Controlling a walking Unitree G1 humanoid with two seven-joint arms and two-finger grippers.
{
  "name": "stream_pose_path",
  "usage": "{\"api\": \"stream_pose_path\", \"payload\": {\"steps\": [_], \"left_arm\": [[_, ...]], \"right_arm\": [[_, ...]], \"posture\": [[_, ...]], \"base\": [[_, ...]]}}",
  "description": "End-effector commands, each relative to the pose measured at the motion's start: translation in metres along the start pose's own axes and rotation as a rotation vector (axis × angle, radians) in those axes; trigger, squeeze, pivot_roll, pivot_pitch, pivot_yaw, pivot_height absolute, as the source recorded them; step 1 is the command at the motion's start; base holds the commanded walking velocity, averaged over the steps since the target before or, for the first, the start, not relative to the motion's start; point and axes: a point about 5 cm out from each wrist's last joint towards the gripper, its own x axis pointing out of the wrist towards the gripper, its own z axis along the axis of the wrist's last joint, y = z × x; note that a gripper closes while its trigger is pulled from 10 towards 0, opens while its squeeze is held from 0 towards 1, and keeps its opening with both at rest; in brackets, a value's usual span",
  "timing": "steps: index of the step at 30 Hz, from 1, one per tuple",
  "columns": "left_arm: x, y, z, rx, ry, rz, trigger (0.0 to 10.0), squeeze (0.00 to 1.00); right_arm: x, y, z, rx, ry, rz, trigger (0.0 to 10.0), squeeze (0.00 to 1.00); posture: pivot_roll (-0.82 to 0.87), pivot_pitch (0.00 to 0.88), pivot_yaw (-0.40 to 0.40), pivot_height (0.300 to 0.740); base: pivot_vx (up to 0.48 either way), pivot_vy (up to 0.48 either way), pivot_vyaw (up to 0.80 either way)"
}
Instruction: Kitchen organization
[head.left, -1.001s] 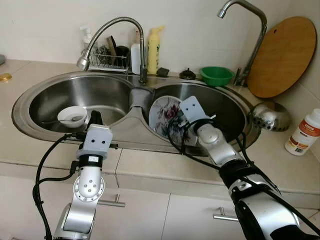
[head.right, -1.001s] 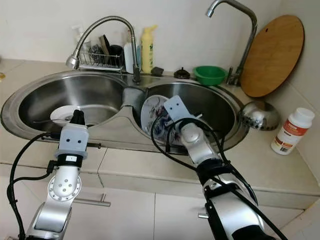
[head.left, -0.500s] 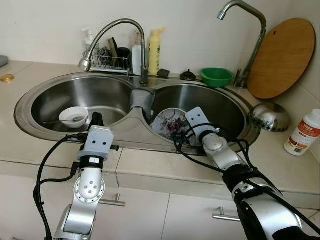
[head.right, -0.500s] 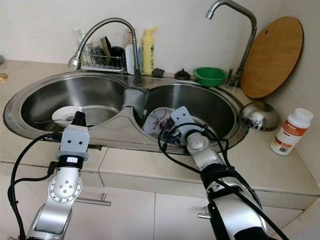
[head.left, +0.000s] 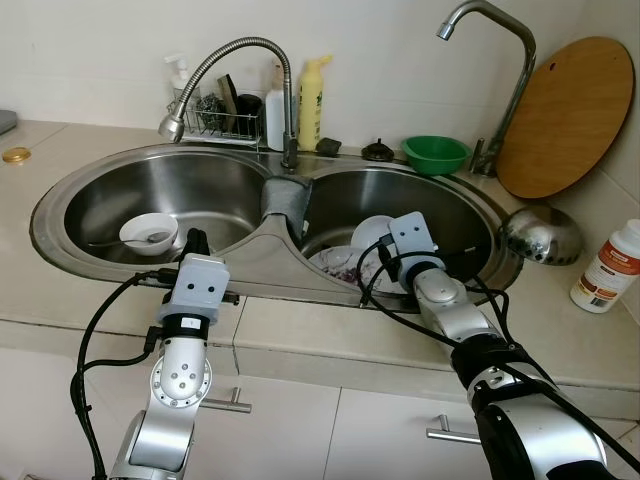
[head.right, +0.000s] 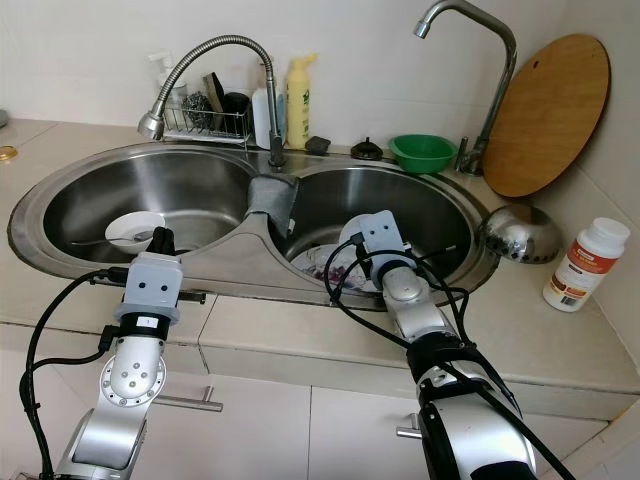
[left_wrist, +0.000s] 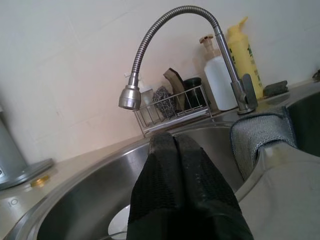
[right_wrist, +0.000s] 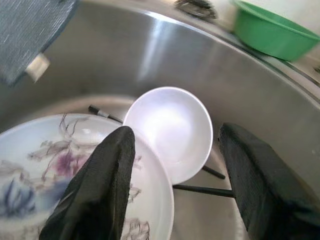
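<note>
Fingers (right_wrist: 110, 185) spread over a white plate (right_wrist: 65, 165) with purple flowers.

Silver arms (head.left: 170, 400), black cables, black-fingered pincers

Beige counter (head.left: 330, 335) w/ dbl steel sink (head.left: 250, 262), white bottle (head.left: 605, 268), cutting board (head.left: 565, 115).

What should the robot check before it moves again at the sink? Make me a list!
1. Right pincer open: ok, its fingers stand apart.
2. Flowered plate lying down in the right basin: ok.
3. Right pincer free of the plate: cannot tell, one finger overlaps its rim.
4. Small white dish within reach: ok, it lies just ahead between the fingers.
5. Chopsticks out of the way: not ok, they lie under the dish.
6. Left pincer idle: ok, shut above the left basin.
</note>
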Motion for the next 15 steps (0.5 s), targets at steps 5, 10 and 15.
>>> {"api": "stream_pose_path", "payload": {"steps": [5, 10, 15], "left_arm": [[-0.002, -0.003, -0.001, -0.005, 0.004, -0.013, 10.0, 0.0], [-0.002, 0.0, 0.005, -0.054, -0.026, -0.002, 10.0, 0.0], [0.0, 0.002, 0.008, -0.049, -0.044, 0.004, 10.0, 0.0]], "right_arm": [[-0.004, -0.016, 0.03, 0.146, -0.22, -0.133, 10.0, 1.0], [-0.02, -0.017, 0.056, 0.195, -0.45, -0.168, 10.0, 0.0], [-0.028, -0.009, 0.058, 0.22, -0.497, -0.15, 10.0, 0.0]], "posture": [[0.0, 0.0, -0.048, 0.74], [0.0, 0.0, -0.047, 0.74], [0.0, 0.0, -0.042, 0.74]], "base": [[0.0, 0.0, 0.0], [0.0, 0.0, 0.0], [0.0, 0.134, 0.0]]}}
